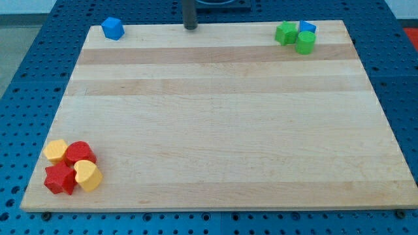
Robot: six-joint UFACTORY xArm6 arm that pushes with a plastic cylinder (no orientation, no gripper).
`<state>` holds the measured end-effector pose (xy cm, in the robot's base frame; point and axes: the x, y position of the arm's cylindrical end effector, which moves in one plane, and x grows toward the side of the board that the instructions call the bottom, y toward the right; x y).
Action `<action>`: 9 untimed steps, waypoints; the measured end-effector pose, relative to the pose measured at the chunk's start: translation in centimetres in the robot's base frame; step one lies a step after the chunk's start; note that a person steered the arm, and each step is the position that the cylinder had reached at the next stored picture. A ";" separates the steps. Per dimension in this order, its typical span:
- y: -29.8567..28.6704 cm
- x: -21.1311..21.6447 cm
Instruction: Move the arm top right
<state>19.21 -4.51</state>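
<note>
One dark rod, my tip (190, 27) at twelve o'clock on the wooden board (215, 130) (no pincer, nothing held); blue block (112, 29) at its nine o'clock; green blocks (294, 36) at three.

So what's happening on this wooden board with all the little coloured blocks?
A robot arm ending in a dark rod is working over a wooden board. My tip sits at the view's top edge, near the middle, touching no block. It is meant to head to the top right, where a green star, a blue block and a green cylinder cluster. A blue pentagon-like block sits alone top left. At bottom left huddle a yellow block, a red cylinder, a red star and a yellow heart.
</note>
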 end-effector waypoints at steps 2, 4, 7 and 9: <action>5.0 0.0; 5.1 0.0; 5.3 0.0; 7.0 0.1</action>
<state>19.33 2.51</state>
